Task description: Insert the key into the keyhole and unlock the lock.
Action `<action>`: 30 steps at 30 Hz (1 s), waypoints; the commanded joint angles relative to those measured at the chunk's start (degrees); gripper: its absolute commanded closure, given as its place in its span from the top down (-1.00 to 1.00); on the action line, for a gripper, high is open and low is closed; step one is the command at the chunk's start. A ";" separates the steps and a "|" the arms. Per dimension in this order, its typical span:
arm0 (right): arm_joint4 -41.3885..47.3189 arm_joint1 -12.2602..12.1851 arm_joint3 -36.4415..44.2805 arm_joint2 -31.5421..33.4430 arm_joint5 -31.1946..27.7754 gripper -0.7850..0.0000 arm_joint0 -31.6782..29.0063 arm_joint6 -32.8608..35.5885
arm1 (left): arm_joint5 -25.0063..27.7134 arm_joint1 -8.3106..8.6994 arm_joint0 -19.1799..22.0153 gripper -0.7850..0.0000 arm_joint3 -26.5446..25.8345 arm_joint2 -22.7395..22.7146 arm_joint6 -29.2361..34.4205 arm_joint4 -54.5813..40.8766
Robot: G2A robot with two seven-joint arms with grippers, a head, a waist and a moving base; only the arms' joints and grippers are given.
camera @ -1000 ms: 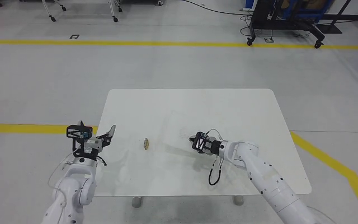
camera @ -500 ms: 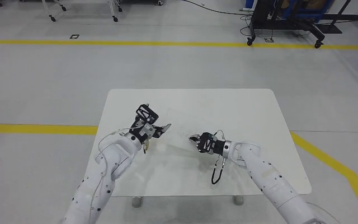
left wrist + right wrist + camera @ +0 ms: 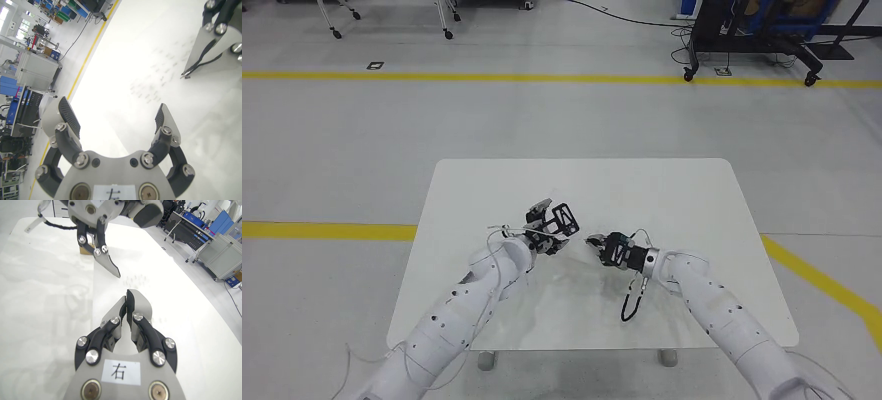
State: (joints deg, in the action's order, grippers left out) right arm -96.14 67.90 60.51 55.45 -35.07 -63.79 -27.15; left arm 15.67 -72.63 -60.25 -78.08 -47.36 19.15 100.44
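Jaws of the left gripper (image 3: 113, 102) are spread with nothing between them; jaws of the right gripper (image 3: 127, 293) are pressed together on the key (image 3: 185, 76).
Both grippers sit over the middle of the table (image 3: 672, 190), facing each other, near but apart. Of the key, a small dark tip protrudes from the pads, close to the tabletop; contact cannot be determined. The brass lock (image 3: 84, 250) rests on the table behind the left gripper, partly hidden by its finger linkage.
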 commanded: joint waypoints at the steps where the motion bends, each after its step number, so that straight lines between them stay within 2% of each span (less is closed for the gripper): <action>1: -0.05 0.01 -0.19 -0.11 -0.06 -1.00 0.14 -0.46 | -0.42 -0.23 0.12 1.00 1.47 0.56 -0.26 0.73; 9: 2.80 0.04 -1.14 0.27 -1.12 -1.00 0.27 -4.35 | -1.13 -0.68 0.11 1.00 5.10 0.26 -1.78 0.91; 11: 5.73 -0.15 -1.61 1.28 -3.86 -1.00 0.07 -8.49 | -1.51 -0.60 0.07 1.00 5.08 -0.71 -2.31 0.50; 16: 9.68 -0.89 -2.09 3.86 -8.12 -1.00 -0.55 -13.56 | -2.13 0.13 -0.58 1.00 3.61 -5.08 -6.17 -1.66; 21: 9.40 -1.78 1.57 5.61 -9.63 -1.00 -1.99 -12.66 | -4.07 1.86 -4.24 1.00 -3.24 -14.27 -10.02 -5.80; 26: 9.74 -2.72 8.16 7.59 -12.02 -1.00 -3.57 -6.55 | -4.46 3.89 -13.61 1.00 -13.78 -25.28 -13.27 -10.28; 27: 10.41 -2.83 9.05 8.44 -10.23 -1.00 -3.99 -2.79 | -4.46 4.11 -15.09 1.00 -15.24 -26.40 -13.69 -10.24; 30: 10.41 -2.83 9.05 8.44 -10.23 -1.00 -3.99 -2.79 | -4.46 4.11 -15.09 1.00 -15.24 -26.40 -13.69 -10.24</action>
State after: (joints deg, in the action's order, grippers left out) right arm -85.68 65.05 69.69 63.95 -45.29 -67.82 -26.89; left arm 11.21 -68.49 -76.04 -93.95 -74.05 5.41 90.16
